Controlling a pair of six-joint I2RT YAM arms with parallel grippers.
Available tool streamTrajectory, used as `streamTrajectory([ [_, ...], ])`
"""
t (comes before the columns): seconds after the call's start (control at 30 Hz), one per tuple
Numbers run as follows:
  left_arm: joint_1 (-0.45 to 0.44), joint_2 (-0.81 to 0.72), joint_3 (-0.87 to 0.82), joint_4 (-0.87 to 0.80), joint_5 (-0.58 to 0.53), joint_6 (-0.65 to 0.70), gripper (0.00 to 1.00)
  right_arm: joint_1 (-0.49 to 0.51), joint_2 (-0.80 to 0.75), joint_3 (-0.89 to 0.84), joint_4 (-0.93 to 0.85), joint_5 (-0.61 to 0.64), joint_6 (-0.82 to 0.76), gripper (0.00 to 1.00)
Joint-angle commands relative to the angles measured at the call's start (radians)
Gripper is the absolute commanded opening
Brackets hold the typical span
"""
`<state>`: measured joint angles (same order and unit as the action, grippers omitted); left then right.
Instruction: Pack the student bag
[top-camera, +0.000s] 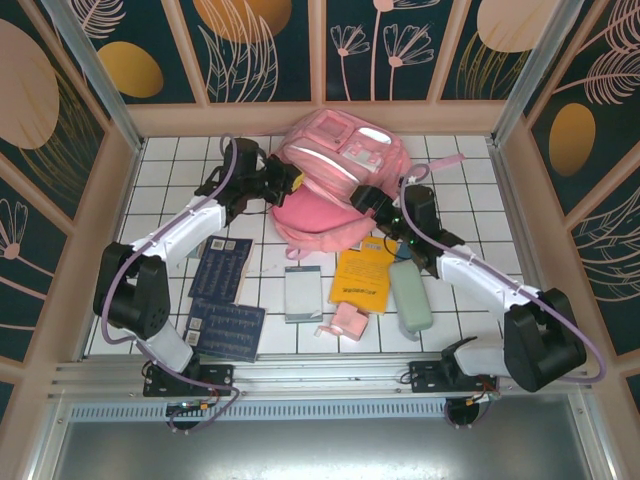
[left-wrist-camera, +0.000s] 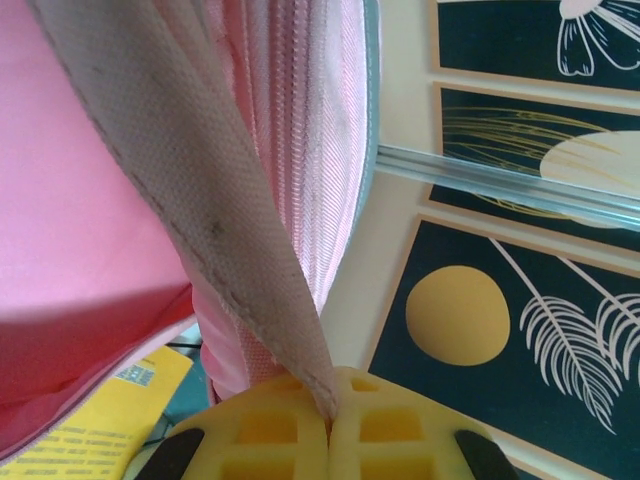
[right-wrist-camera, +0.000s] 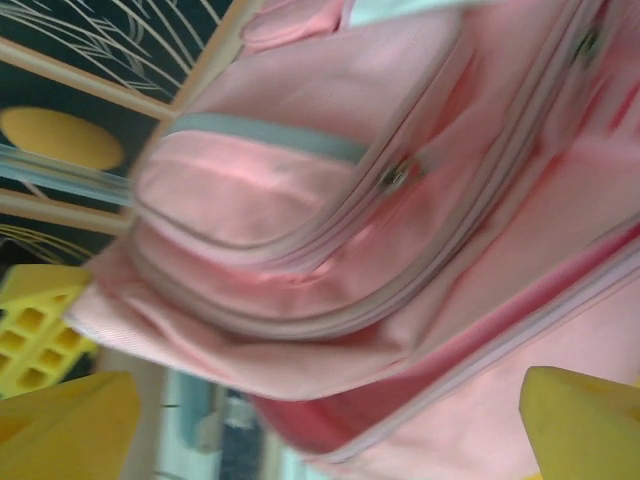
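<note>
At the lower left of the top view a dark blue booklet (top-camera: 222, 268) lies flat on the white tiled table (top-camera: 160, 160), with a second blue booklet (top-camera: 225, 328) below it. Up and to the right, the left tool (top-camera: 280, 185) meets the left edge of the student bag (top-camera: 330, 165), which lies at the upper centre of the table with its mouth gaping toward the bottom of the frame. Pink lining (top-camera: 310, 215) shows inside the mouth, but what is in the bag cannot be told. The left wrist view adds the grip: the tool's (left-wrist-camera: 330, 425) yellow fingers (left-wrist-camera: 270, 435) are pressed together on a pale fabric edge strip (left-wrist-camera: 200, 210) of the bag. Below the bag lie a grey notebook (top-camera: 303, 292), a yellow booklet (top-camera: 363, 280) and a green pencil case (top-camera: 410, 295). The right tool (top-camera: 360, 195) sits at the bag's lower right. Its wrist view shows the fingers (right-wrist-camera: 585, 420) spread wide and the bag's front pocket (right-wrist-camera: 300, 200) with a grey strip (right-wrist-camera: 270, 135).
</note>
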<state>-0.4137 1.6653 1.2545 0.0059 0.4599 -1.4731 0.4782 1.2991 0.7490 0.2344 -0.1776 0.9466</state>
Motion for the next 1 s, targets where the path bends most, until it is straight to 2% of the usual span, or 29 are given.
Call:
streamTrajectory([
  [0.0, -0.026, 0.007, 0.019, 0.104, -0.001, -0.042, 0.0, 0.049, 0.021, -0.017, 0.231, -0.022, 0.349, 0.98],
  [0.13, -0.039, -0.005, 0.019, 0.113, -0.015, -0.057, 0.0, 0.085, 0.085, -0.023, 0.316, 0.028, 0.501, 0.97],
  [0.3, -0.044, -0.039, 0.011, 0.123, -0.029, -0.061, 0.0, 0.076, 0.153, -0.016, 0.304, 0.072, 0.514, 0.97],
  [0.47, -0.045, -0.108, -0.05, 0.133, -0.07, -0.06, 0.0, -0.006, 0.23, 0.09, 0.207, 0.023, 0.338, 0.84],
  [0.63, -0.047, -0.174, -0.132, 0.154, -0.114, -0.079, 0.0, -0.076, 0.325, 0.248, 0.126, -0.136, 0.153, 0.65],
  [0.8, -0.055, -0.203, -0.19, 0.193, -0.138, -0.108, 0.0, -0.092, 0.388, 0.374, 0.054, -0.232, 0.008, 0.47],
  [0.87, -0.066, -0.199, -0.186, 0.196, -0.143, -0.106, 0.0, -0.095, 0.418, 0.421, 0.023, -0.272, -0.026, 0.37],
  [0.97, -0.07, -0.174, -0.17, 0.2, -0.14, -0.096, 0.0, -0.096, 0.422, 0.447, -0.019, -0.245, -0.08, 0.39],
])
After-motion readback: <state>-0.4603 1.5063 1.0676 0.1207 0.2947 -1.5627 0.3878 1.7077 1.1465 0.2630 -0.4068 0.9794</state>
